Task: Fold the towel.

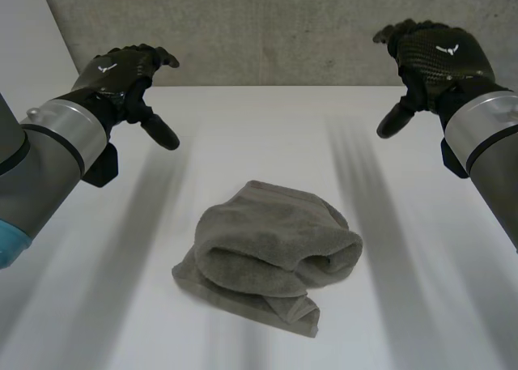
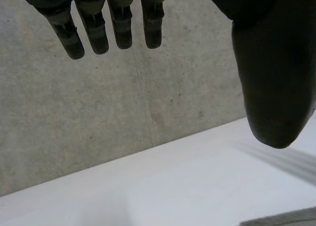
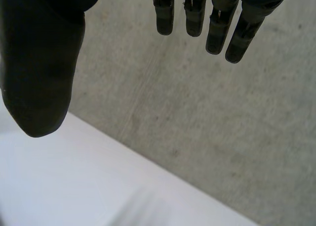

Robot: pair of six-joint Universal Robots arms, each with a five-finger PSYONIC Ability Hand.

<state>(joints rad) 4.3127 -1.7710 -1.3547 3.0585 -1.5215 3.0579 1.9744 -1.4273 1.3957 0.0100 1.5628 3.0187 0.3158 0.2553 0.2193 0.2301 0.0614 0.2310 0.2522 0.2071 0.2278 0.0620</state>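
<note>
You're holding left hand [image 1: 121,72] and right hand [image 1: 437,56] raised and wide apart, fingers relaxed, gripping nothing, probably staging to reach either side of the grey towel [image 1: 271,253] lying bunched on the surface [image 1: 267,135].

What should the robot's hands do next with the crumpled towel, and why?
Probably lower both to the towel, to spread it flat first: the left hand and right hand hover open, touching nothing, and the towel lies bunched on the table.
</note>
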